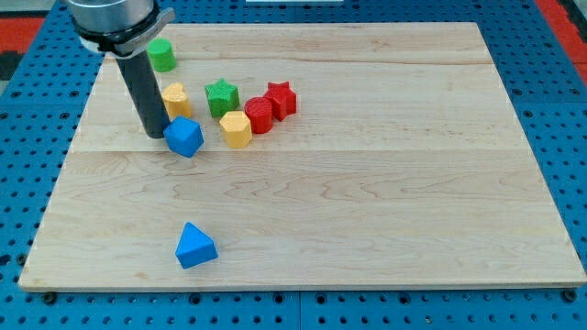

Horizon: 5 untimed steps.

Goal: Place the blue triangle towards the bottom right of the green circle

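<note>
Blocks, eight in all, on a pale wooden surface point(385, 202); you will find most of them bunched toward ten o'clock.

- Blue triangle point(195, 246): the task's piece, alone near seven o'clock, well apart from everything else. It probably sits untouched because your rod is busy elsewhere.
- Green circle point(161, 55): the reference piece, up at eleven o'clock. The spot to its five o'clock side is crowded, which may explain the rod's position.
- Tip point(155, 136): the end effector is a plain rod with nothing to clench or release, so it grasps nothing. Its lower end stands just at nine o'clock of the blue cube point(184, 137), touching or nearly so; you cannot tell which.
- Yellow block point(176, 98): close behind the rod, partly covered by it, heart-shaped.
- Yellow hexagon point(236, 128), green star point(221, 96), red block point(259, 115), red star point(281, 99): packed in a cluster at the cube's two o'clock, several touching.

Hidden or cut off: the arm's upper body leaves the view at the top left, and the rod screens the surface directly behind it.
</note>
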### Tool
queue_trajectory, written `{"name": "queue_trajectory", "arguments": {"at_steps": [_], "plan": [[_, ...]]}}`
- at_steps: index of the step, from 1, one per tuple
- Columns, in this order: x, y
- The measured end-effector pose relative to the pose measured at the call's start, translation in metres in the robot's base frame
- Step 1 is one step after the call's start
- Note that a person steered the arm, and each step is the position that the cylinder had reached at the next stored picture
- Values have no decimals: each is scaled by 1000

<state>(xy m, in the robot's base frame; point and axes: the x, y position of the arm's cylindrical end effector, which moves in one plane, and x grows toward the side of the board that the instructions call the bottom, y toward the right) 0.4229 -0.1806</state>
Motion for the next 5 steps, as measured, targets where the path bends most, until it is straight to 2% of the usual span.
{"name": "queue_trajectory", "arguments": {"at_steps": [1,4,5], "plan": [[38,-1],[9,39],[39,66]]}}
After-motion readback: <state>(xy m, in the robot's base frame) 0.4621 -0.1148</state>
